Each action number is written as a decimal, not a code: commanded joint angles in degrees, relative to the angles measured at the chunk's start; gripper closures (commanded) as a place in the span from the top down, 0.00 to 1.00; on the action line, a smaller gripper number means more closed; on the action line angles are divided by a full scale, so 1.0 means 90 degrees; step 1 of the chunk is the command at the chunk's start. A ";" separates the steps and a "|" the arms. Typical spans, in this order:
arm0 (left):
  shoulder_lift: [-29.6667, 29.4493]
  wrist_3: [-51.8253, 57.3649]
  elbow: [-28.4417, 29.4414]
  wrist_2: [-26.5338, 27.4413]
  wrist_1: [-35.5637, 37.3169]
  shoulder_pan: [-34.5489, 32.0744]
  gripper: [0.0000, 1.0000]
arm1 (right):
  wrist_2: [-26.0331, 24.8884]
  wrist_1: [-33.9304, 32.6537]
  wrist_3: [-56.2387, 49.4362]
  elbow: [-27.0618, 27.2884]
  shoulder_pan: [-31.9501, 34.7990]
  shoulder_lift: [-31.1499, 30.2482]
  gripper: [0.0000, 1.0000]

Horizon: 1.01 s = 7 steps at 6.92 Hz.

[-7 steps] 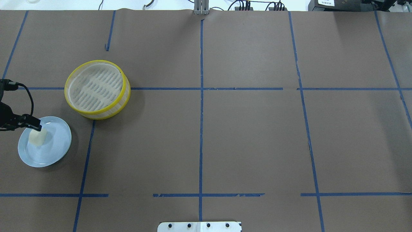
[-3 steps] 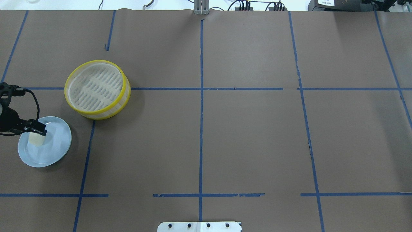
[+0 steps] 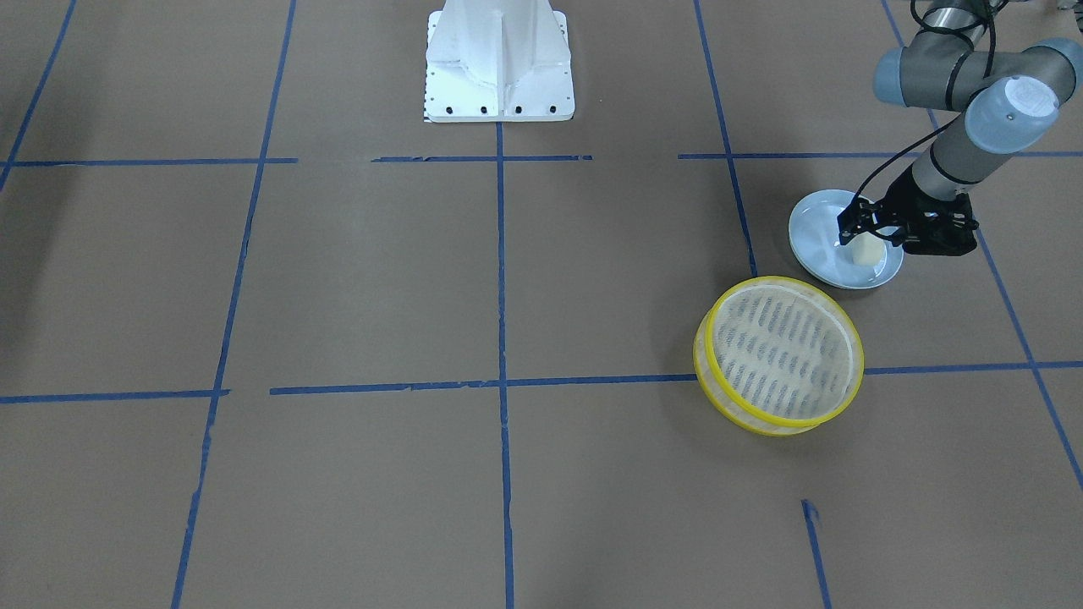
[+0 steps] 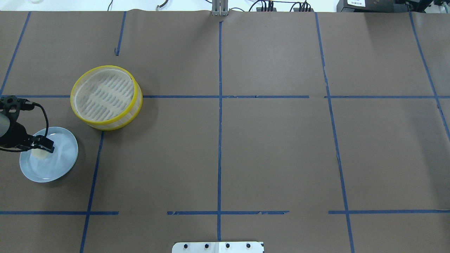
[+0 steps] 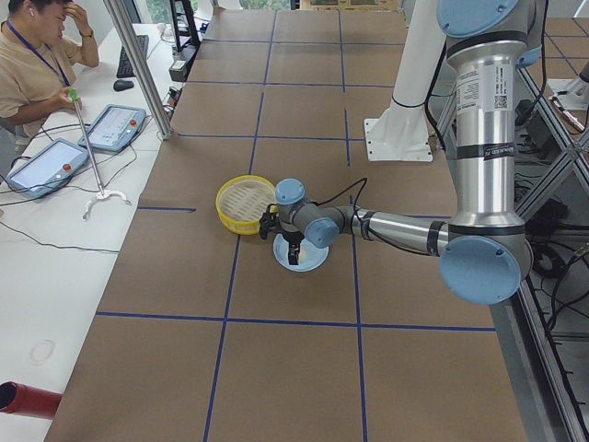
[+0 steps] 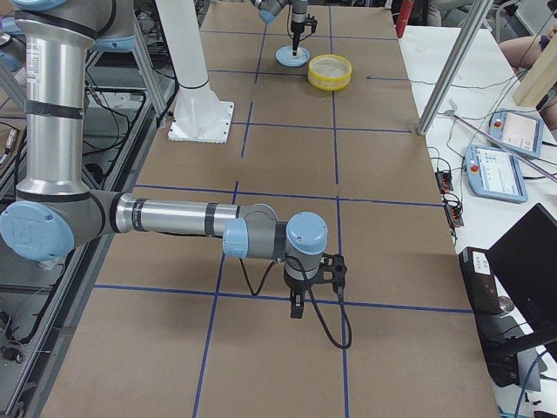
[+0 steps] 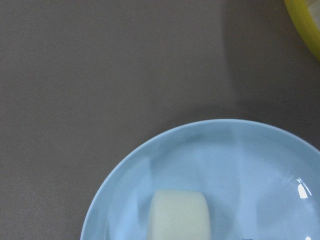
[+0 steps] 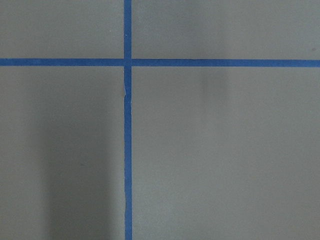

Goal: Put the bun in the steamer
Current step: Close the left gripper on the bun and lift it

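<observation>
The cream-white bun (image 4: 38, 154) lies on the left part of a pale blue plate (image 4: 60, 158). My left gripper (image 4: 41, 147) is open right over the bun and hides most of it from above. In the front view its fingers (image 3: 848, 227) straddle the bun (image 3: 867, 253). The left wrist view shows the bun (image 7: 177, 215) at the bottom edge on the plate (image 7: 240, 170). The yellow-rimmed steamer (image 4: 105, 97) stands empty just beyond the plate, to its right. My right gripper (image 6: 296, 306) hangs over bare table far away; I cannot tell if it is open.
Brown paper with blue tape lines covers the table. The steamer's yellow rim (image 7: 305, 25) shows at the top right of the left wrist view. The robot's white base (image 3: 499, 63) is at the table's near edge. An operator (image 5: 37, 64) sits at a side bench.
My left gripper has moved right, further over the plate. It now covers most of the bun. The plate and steamer have not moved.
</observation>
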 commanded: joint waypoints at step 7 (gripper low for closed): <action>-0.0080 -0.0016 -0.0209 -0.0059 0.0058 -0.0007 0.37 | 0.0000 0.0000 0.0000 0.0000 0.0000 0.0000 1.00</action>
